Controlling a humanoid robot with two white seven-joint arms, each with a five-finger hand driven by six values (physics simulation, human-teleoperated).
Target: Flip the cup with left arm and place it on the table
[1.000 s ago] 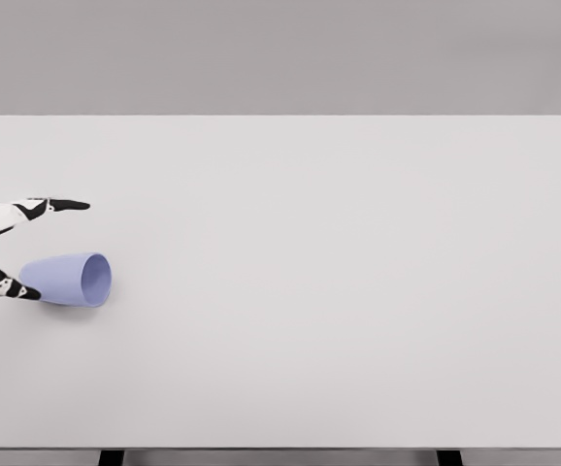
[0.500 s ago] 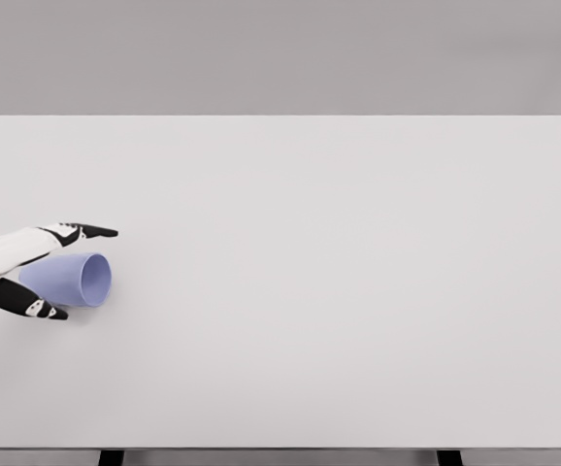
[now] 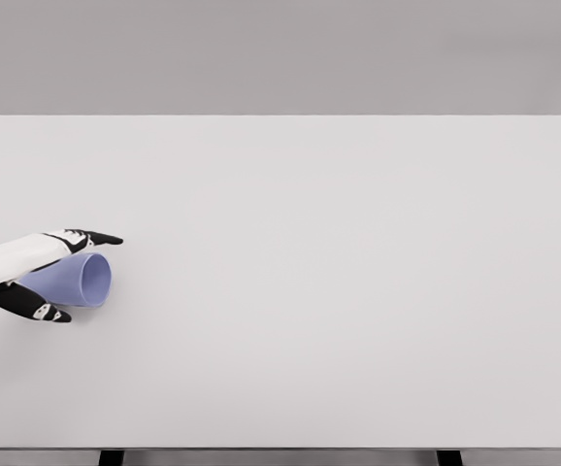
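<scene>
While the cup [image 3: 75, 281] lies on its side near the left edge of the table [image 3: 339, 272], its open mouth faces right and a little toward the camera, and its closed base points left, into the palm of the left hand [image 3: 30, 274]. It is a pale lilac cup, and it has barely shifted over the last second; what has changed is the hand around it. A second ago the fingers were spread wide, one well above the cup and the thumb down at its base. Half a second ago they had drawn in. Now the upper fingers [image 3: 91, 238] lie along the top of the cup's wall, reaching just past the rim, and the dark thumb [image 3: 36, 307] sits against its lower side, so the hand brackets the cup from above and below. Contact looks made or very nearly so, though I cannot tell how firm the squeeze is. I would judge that the approach is over and the grasp is closing, with the lift and the turn to upright not yet begun. A loose hold could let the round wall roll out during the turn. Around the cup the white table stretches away to the right. No right arm shows anywhere in view.
</scene>
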